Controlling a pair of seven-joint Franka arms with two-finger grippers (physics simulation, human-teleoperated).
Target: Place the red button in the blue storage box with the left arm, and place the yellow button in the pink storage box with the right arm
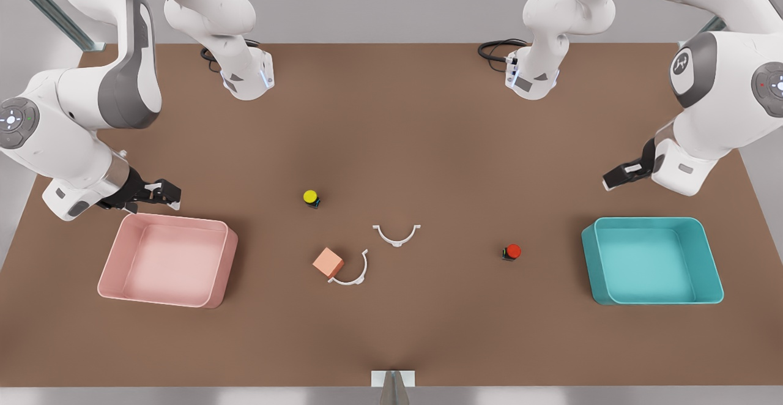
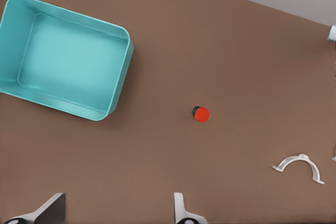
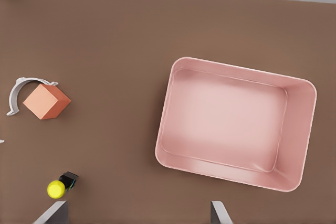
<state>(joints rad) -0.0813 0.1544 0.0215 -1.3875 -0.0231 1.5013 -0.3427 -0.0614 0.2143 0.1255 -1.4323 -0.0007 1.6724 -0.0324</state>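
The red button [image 1: 512,251] [image 2: 201,114] stands on the brown table, to the front view's left of the empty blue storage box [image 1: 709,252] [image 2: 119,77]. My left gripper [image 1: 612,180] [image 2: 118,205] hovers open behind that box, holding nothing. The yellow button [image 1: 311,197] [image 3: 56,188] stands near the table's middle, well to the front view's right of the empty pink storage box [image 1: 226,258] [image 3: 165,124]. Just behind the pink box's far edge, my right gripper [image 1: 168,196] [image 3: 137,211] is open with nothing between its fingers.
A salmon-orange cube [image 1: 328,262] [image 3: 46,102] touches a white curved piece [image 1: 355,273] [image 3: 21,90]. A second white curved piece [image 1: 397,235] [image 2: 299,164] lies near the middle. Both arm bases [image 1: 248,78] [image 1: 532,78] stand at the table's far edge.
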